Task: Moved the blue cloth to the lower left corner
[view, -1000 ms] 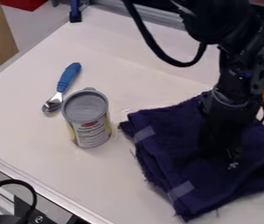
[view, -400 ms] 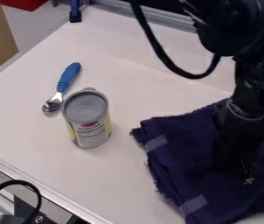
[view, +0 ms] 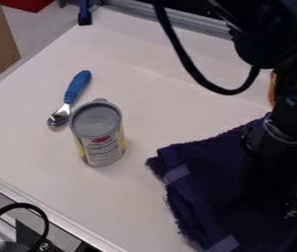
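Note:
The dark blue cloth (view: 210,182) lies folded on the white table (view: 138,211) at the lower right of the camera view, its right and lower parts running out of the view. Over the cloth's right part, the black gripper (view: 282,209) points down and stands against the fabric. Its dark tip blends with the cloth, and how it meets the fabric is hard to make out.
A can with a grey lid (view: 100,133) stands upright left of the cloth. Behind it lies a spoon with a blue handle (view: 77,88). An orange object (view: 273,88) shows partly behind the arm. The table's metal edge (view: 52,216) runs along the lower left.
The arm and gripper have moved right and down in the view. The blue cloth has shifted the same way, with its left corner now farther from the can.

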You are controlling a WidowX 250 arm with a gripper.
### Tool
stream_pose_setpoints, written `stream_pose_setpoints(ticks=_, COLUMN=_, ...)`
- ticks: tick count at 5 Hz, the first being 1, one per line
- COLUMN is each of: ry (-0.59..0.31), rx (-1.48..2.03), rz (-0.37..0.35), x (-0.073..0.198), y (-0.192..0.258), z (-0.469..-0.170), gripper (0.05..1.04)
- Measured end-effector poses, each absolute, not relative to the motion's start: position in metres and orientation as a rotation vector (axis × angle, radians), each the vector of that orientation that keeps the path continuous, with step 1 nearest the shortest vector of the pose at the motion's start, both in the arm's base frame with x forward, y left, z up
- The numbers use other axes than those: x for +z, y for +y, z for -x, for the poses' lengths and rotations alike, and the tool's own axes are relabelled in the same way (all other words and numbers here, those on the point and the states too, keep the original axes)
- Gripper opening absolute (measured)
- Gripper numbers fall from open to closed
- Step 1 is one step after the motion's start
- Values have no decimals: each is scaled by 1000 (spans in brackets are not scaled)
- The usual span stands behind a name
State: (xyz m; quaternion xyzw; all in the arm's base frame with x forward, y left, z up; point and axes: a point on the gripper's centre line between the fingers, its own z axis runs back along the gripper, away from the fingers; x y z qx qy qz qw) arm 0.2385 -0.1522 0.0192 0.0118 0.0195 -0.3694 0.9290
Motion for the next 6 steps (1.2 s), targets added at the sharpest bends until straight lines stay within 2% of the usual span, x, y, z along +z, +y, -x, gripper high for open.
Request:
stream_pose_setpoints(ticks=1, ry=45, rx=-593, rz=-61, x=30, y=-143, z=-252, gripper=228)
stream_pose_setpoints(ticks=2, ry=19, rx=-438, rz=-83, x=34, y=-132, z=-264, gripper=475)
stream_pose_setpoints(ticks=3, ry=40, rx=-385, rz=-72, x=35, y=-127, z=-264, gripper=773)
stream_pose_setpoints(ticks=4, ry=19, rx=-331, rz=-67, x=46, y=-121, z=-267, gripper=990)
stream_pose_setpoints(ticks=6, ry=-89, rx=-8, rz=-59, x=75, y=-75, z=-290, gripper=999)
